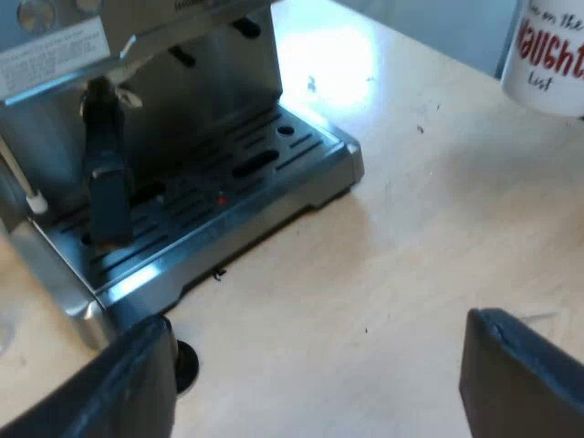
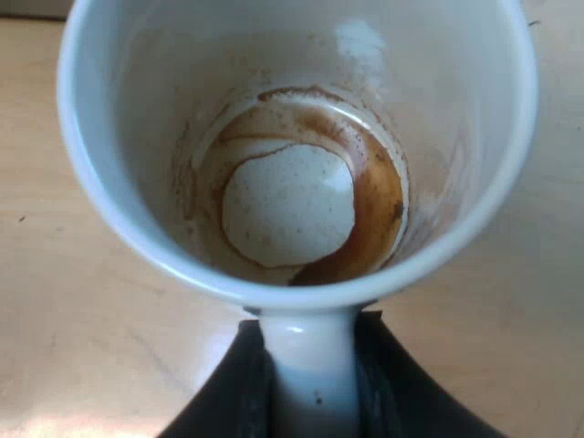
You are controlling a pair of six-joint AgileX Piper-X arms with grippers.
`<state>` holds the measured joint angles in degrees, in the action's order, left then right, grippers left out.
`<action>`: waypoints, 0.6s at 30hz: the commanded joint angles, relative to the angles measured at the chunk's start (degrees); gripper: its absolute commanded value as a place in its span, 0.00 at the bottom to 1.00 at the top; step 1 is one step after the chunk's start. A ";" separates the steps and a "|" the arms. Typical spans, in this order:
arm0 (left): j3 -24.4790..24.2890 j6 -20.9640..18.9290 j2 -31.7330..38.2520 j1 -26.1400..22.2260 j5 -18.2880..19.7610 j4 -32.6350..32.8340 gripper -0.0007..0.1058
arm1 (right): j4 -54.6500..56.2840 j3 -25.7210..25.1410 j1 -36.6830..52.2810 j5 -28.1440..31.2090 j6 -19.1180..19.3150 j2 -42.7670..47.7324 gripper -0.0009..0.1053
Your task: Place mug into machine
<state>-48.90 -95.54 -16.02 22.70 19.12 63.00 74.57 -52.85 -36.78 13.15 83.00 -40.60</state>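
Observation:
A white mug (image 2: pixel 292 137) with brown coffee stains inside fills the right wrist view, seen from above over the wooden table. My right gripper (image 2: pixel 308 383) is shut on the mug's handle (image 2: pixel 310 365), one black finger on each side. In the left wrist view the same white mug (image 1: pixel 547 55), with red lettering, stands out over the table, away from the espresso machine (image 1: pixel 137 109). The metal holder's dark handle (image 1: pixel 105 173) hangs locked in the machine's front, above the slotted drip tray (image 1: pixel 228 192). My left gripper (image 1: pixel 315 383) is open above the table near the tray's edge, with nothing between its fingers.
The light wooden table (image 1: pixel 411 255) stretches between the machine and the mug. A small round black object (image 1: pixel 185 363) sits in front of the machine's corner. A white label (image 1: pixel 50 59) is on the machine's front panel.

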 commanded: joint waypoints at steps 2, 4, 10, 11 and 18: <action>-0.26 -0.56 0.15 0.27 -0.98 -0.11 0.63 | 0.59 -2.86 -4.28 2.96 -1.21 0.68 0.01; -0.26 -0.56 0.15 0.27 -1.39 -0.11 0.63 | 1.05 -3.28 -5.94 3.83 -1.55 0.68 0.01; -0.26 -1.16 0.15 0.27 -1.60 0.16 0.63 | 1.07 -3.28 -7.70 3.80 -0.77 0.68 0.01; -0.26 -1.77 0.15 0.27 -1.59 0.57 0.63 | 1.07 -3.28 -7.70 3.80 -0.55 0.68 0.01; -0.26 -2.14 0.15 0.27 -3.32 1.39 0.63 | 1.07 -3.28 -7.70 3.27 0.82 0.68 0.01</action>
<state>-48.90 -96.84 -16.02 22.70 16.27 64.33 76.56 -55.12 -44.28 15.31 82.81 -40.49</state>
